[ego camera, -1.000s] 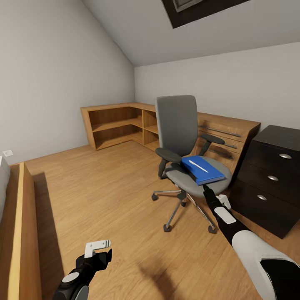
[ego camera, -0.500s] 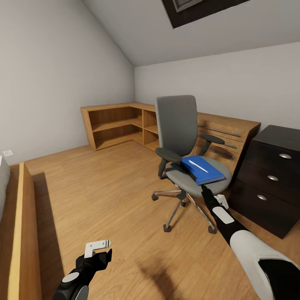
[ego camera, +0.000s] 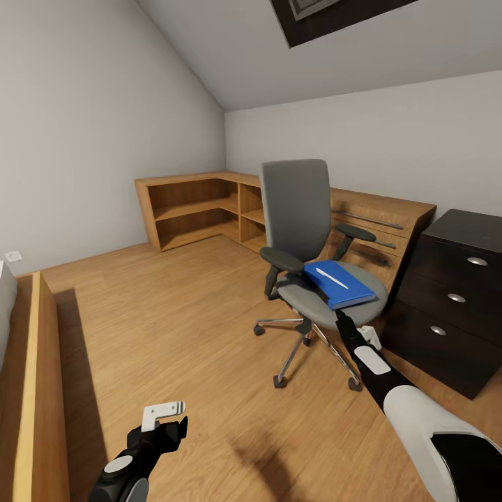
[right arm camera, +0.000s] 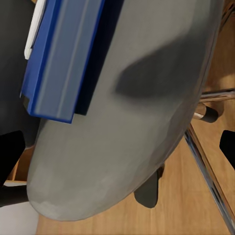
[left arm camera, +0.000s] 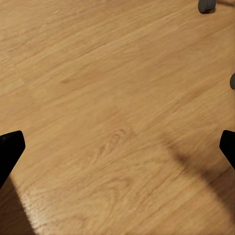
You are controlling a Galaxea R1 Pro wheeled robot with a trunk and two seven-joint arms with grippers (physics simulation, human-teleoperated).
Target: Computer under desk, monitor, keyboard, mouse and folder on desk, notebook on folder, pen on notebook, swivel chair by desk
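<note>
The right arm's black-and-white gripper (ego camera: 341, 318) had crept slightly closer to the grey padded swivel chair (ego camera: 307, 230) over the past second, its tip now at the front edge of the seat, just below the bright blue rectangular folder (ego camera: 339, 284). The rest of the attic bedroom looked unchanged. The folder lay flat on the chair seat with a thin white pen (ego camera: 332, 277) resting on top of it. In the right wrist view, the folder (right arm camera: 61, 58) overhung the grey seat (right arm camera: 142, 117), the pen's white end (right arm camera: 34, 29) showed at its edge, and the two black fingertips (right arm camera: 11, 149) stood wide apart at either border, the jaws released and holding nothing. The left gripper (ego camera: 164, 418) hung low over the light wood floor (ego camera: 174, 328), well apart from the chair; its wrist view showed bare floorboards (left arm camera: 112, 112) between widely spread dark fingertips (left arm camera: 10, 147), jaws likewise released. The black drawer unit of the desk (ego camera: 453, 300), with oval silver handles, stood just beside the chair, low wooden shelving (ego camera: 202, 209) behind. No legible writing or brand marks could be made out.
</note>
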